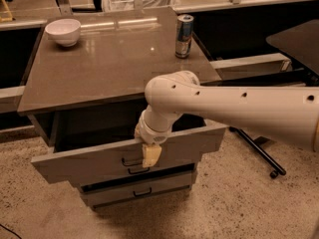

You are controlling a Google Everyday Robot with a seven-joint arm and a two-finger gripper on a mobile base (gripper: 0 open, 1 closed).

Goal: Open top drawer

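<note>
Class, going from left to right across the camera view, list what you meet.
bowl → gripper, at the front of the pulled-out top drawer → can → wheeled black leg

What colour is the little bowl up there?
White, in the camera view. The gripper is away from the bowl, at the top drawer front.

The top drawer, grey-fronted with a black bar handle at centre, is recorded standing partly open, with the gripper hooked over its front edge beside the handle.
</note>
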